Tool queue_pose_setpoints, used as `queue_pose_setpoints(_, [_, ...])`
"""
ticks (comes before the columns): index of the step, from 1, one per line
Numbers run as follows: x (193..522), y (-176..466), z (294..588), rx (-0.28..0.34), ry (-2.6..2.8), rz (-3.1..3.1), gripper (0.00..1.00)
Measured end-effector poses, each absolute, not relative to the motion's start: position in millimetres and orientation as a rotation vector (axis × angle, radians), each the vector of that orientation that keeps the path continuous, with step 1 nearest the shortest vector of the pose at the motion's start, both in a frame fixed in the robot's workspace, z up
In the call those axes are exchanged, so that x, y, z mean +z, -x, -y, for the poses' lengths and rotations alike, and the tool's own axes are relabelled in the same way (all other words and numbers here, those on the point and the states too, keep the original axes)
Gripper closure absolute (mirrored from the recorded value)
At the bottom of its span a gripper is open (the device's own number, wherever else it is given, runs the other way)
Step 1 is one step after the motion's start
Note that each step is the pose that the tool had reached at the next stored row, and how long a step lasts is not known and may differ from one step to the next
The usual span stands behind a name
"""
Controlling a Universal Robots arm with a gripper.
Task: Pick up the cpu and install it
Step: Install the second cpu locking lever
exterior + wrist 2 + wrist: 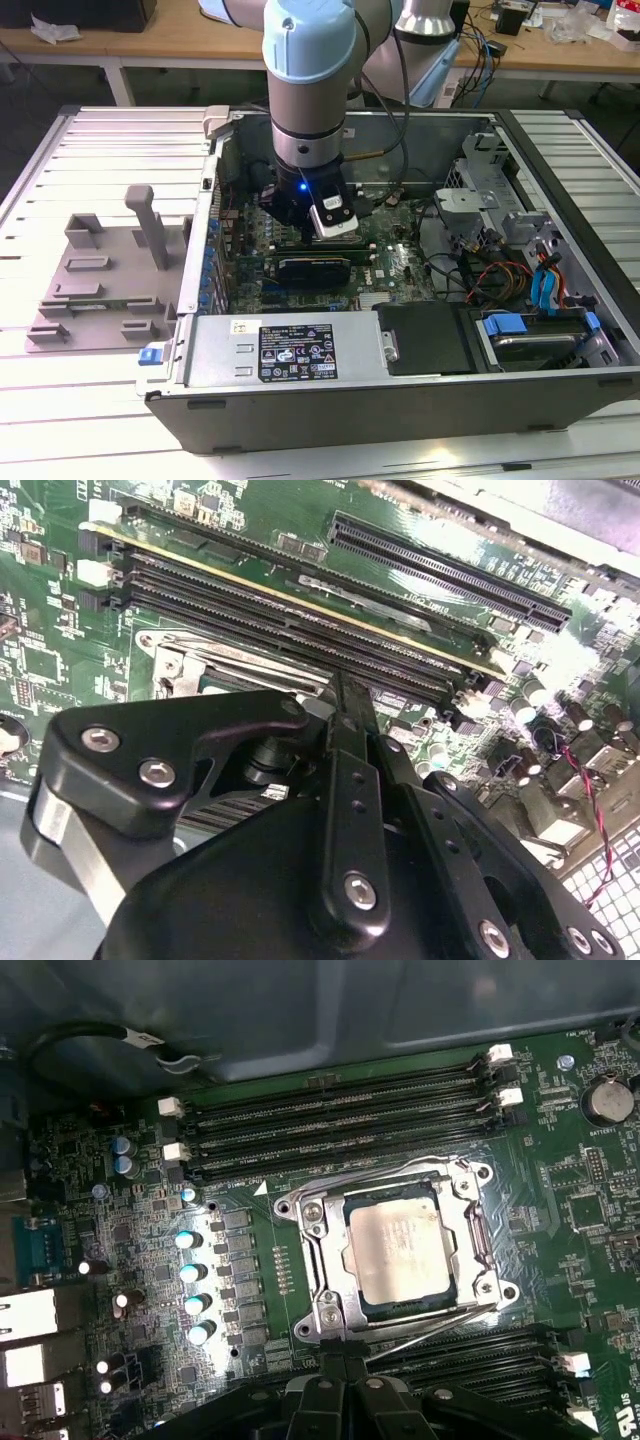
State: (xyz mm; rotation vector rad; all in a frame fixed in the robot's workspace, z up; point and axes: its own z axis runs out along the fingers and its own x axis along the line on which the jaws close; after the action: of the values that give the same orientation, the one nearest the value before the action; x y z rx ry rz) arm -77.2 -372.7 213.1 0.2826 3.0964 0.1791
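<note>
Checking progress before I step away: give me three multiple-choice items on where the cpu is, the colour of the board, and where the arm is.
1. Where is the cpu?
A. on the grey fixture tray
B. in the socket's metal frame
C. on the power supply

2. What colour is the motherboard?
A. green
B. red
C. white

3. Where is the gripper?
A. over the grey fixture tray
B. outside the case, over the table
C. inside the open computer case, over the motherboard

Answers: 1 B, the first wrist view shows its silver top framed by the socket. 2 A, both wrist views show it green. 3 C, the exterior view shows the arm reaching into the case.
</note>
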Motion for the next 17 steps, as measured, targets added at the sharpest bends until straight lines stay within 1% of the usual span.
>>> queue_pose_setpoints(17, [213.1,77.2,378.0,0.185,-0.151,-3.111,0.89])
